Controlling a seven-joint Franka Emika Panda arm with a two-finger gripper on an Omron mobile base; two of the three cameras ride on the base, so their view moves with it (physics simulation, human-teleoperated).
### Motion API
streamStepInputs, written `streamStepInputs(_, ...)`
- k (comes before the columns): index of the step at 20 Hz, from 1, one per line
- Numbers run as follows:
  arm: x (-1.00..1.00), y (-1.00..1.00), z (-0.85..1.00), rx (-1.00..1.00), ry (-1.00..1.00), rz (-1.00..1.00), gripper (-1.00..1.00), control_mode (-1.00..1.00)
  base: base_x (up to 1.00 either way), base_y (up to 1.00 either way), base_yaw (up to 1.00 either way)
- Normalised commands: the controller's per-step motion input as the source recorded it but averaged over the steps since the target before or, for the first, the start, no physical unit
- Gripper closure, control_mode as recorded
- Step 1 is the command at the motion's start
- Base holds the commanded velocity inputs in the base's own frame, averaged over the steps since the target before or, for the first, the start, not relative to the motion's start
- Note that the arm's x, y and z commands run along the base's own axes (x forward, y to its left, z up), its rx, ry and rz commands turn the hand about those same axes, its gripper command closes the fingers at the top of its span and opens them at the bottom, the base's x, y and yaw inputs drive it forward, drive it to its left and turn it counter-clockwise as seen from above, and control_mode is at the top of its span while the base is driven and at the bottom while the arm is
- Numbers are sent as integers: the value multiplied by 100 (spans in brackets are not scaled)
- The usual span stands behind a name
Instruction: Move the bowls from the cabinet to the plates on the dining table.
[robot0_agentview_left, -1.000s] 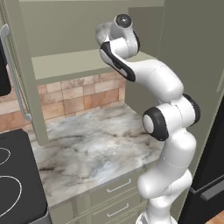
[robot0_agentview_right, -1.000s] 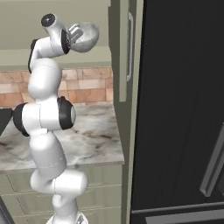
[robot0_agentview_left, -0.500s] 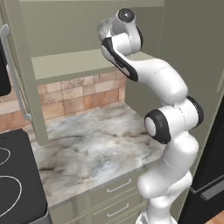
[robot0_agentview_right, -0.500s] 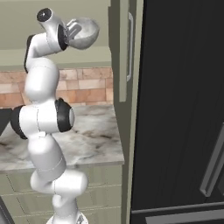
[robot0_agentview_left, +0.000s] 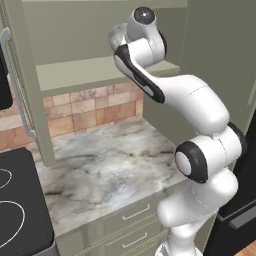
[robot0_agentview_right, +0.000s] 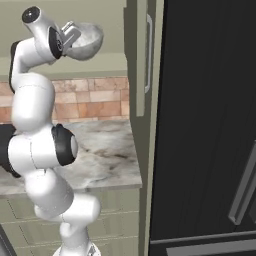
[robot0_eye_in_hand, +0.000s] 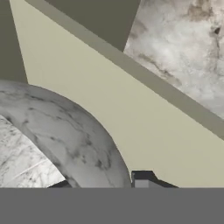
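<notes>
A mottled grey bowl (robot0_agentview_right: 86, 41) hangs in the air in front of the open sage-green cabinet (robot0_agentview_left: 80, 72), level with its lower shelf. My gripper (robot0_agentview_right: 70, 33) is shut on the bowl's rim. In the hand view the bowl (robot0_eye_in_hand: 61, 131) takes up the lower left, with one dark fingertip (robot0_eye_in_hand: 142, 179) just outside its wall and the pale shelf (robot0_eye_in_hand: 144, 127) beneath. In the left base view the hand hides most of the bowl (robot0_agentview_left: 115, 36). The plates and the dining table are out of view.
Below the cabinet lies a marble worktop (robot0_agentview_left: 110, 170) with green drawers (robot0_agentview_left: 135, 215) and a brick backsplash (robot0_agentview_left: 90, 107). A black stove (robot0_agentview_left: 15, 210) sits at its left. The open cabinet door (robot0_agentview_right: 142, 60) and a tall dark fridge (robot0_agentview_right: 210, 125) stand on the right.
The arm has bent further and pulled back a little with the grey bowl still in its grip. The bowl has shifted slightly left in the right base view.
</notes>
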Motion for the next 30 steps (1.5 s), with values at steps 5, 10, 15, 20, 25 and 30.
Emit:
streamStepInputs(5,-84,-28,-6,-6,0,11,100,-100,0,0,0)
streamStepInputs(10,-87,-35,-6,-6,0,11,100,-100,0,0,0)
streamStepInputs(15,-78,-36,-32,-8,0,13,100,-100,0,0,0)
streamStepInputs(20,-68,-29,-54,-10,0,15,100,-100,0,0,0)
streamStepInputs(25,-55,-26,-37,-10,0,14,100,-100,0,0,0)
streamStepInputs(30,-51,-29,-43,-11,0,14,100,-100,0,0,0)
